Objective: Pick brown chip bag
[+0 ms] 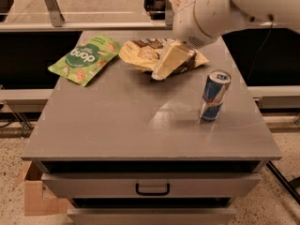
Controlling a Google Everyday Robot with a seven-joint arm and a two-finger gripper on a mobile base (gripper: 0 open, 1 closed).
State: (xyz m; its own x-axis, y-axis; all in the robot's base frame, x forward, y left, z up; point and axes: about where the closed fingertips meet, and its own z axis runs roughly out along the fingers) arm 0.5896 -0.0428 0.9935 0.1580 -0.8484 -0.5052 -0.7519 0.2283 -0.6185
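Arm (225,8) angled down, jaws over brown chip bag (140,50)

A grey bench (117,125) carries a bright green pouch (83,60) lying flat at its back left, and a blue-and-silver drink can (214,96) upright toward the right, nearer than the cream pincer (165,65) over the back middle. Below is a drawer (93,186) with a black handle (153,189). A cardboard box (35,196) sits at lower left.
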